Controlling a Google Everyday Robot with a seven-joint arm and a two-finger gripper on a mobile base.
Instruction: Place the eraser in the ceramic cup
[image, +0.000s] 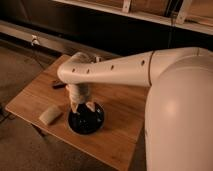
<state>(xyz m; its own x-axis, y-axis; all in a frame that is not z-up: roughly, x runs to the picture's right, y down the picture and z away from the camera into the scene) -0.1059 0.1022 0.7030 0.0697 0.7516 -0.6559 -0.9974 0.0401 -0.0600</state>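
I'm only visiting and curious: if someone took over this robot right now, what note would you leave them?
Gripper: open, holding nothing, hanging just above the ceramic cup.
Eraser: lying on the table beside the cup, not touching it.
Done: nothing; the cup looks empty.
Left: move to the eraser, grasp it, carry it over the cup and release.
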